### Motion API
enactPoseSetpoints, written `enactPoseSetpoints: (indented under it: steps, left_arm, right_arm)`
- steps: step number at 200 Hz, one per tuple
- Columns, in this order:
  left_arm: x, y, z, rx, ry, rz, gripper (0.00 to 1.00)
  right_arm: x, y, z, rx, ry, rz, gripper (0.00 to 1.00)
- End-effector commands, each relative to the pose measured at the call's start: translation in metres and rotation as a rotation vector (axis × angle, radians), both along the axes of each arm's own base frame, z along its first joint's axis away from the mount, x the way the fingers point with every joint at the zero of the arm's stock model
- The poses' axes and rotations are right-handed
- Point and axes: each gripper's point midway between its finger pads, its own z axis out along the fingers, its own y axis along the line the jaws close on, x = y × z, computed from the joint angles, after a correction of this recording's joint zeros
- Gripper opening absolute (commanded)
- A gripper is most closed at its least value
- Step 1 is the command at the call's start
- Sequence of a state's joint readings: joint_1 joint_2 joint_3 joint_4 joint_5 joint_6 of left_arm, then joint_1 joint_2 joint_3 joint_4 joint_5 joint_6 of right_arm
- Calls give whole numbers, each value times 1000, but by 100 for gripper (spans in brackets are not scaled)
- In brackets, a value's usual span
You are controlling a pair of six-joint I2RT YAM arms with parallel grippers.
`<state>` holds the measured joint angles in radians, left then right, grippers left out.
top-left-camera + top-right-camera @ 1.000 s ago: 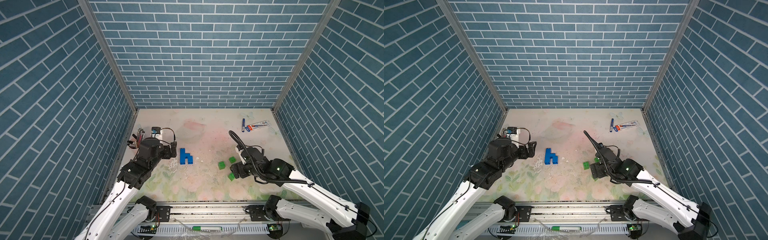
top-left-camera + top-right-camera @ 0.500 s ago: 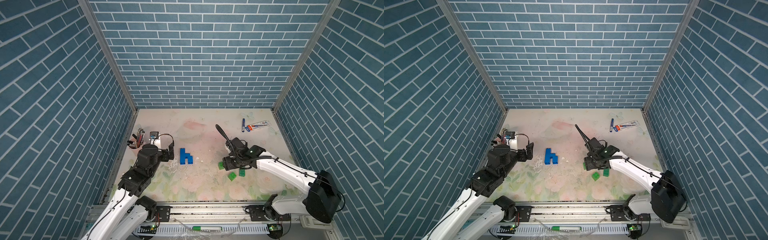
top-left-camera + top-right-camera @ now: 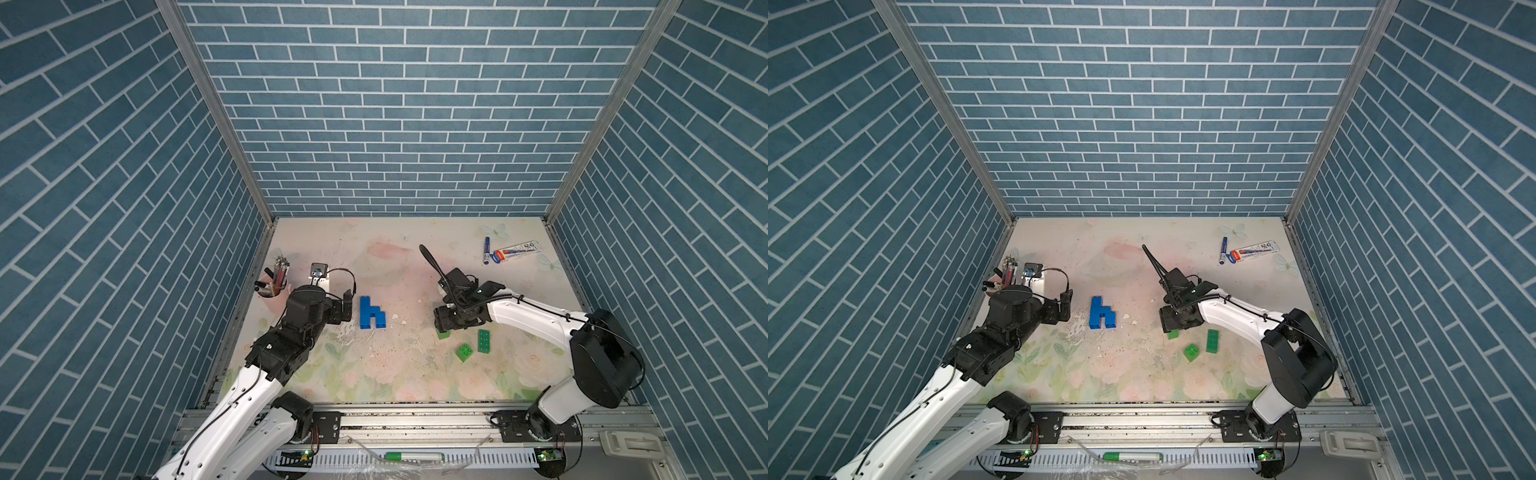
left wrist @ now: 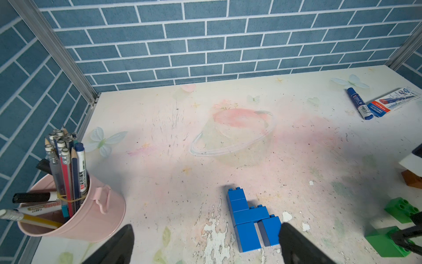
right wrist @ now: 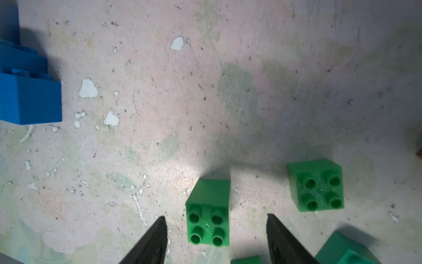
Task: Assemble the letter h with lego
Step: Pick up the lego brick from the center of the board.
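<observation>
A blue lego h (image 3: pixel 371 313) (image 3: pixel 1101 313) lies flat on the table left of centre. My left gripper (image 3: pixel 347 309) (image 4: pixel 206 228) stands open just left of it, and both fingers are high above the table. My right gripper (image 3: pixel 442 324) (image 5: pixel 214 219) is open and low over a square green lego brick (image 5: pixel 209 219), which stands studs-up between the fingers with a gap on each side. Another square green brick (image 3: pixel 464 352) (image 5: pixel 316 186) and a long green one (image 3: pixel 483 340) lie nearby. An orange brick (image 4: pixel 412 180) peeks out under the right arm.
A pink cup of pens (image 3: pixel 274 286) stands at the left wall behind my left arm. A blue marker (image 3: pixel 486 250) and a flat packet (image 3: pixel 517 252) lie at the back right. Brick-pattern walls close in three sides.
The right arm has swung round, its gripper has shifted left onto the leftmost green brick, and its jaws have narrowed. The left arm has barely moved, with its jaws still wide.
</observation>
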<state>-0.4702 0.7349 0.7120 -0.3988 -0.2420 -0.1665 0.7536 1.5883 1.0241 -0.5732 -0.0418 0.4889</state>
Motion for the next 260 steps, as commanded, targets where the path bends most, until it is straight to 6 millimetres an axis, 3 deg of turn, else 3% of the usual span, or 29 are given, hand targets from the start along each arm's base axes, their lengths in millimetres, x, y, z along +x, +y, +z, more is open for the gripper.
enactPoseSetpoints:
  steps: [1, 31, 87, 191, 260]
  left_arm:
    - [-2, 0, 5, 8, -13, -7, 99]
    - [-2, 1, 6, 7, -20, -8, 99]
    - [-2, -1, 6, 5, -19, -15, 99]
    - [-3, -3, 4, 8, -13, -27, 99]
    - [-3, -4, 3, 11, -9, -32, 99]
  right_arm:
    - [7, -2, -7, -36, -6, -6, 68]
    - [6, -8, -15, -66, 3, -40, 63]
    - [1, -3, -17, -48, 17, -50, 53]
    - [-6, 3, -28, -70, 31, -49, 53]
    - [-10, 5, -34, -76, 38, -58, 37]
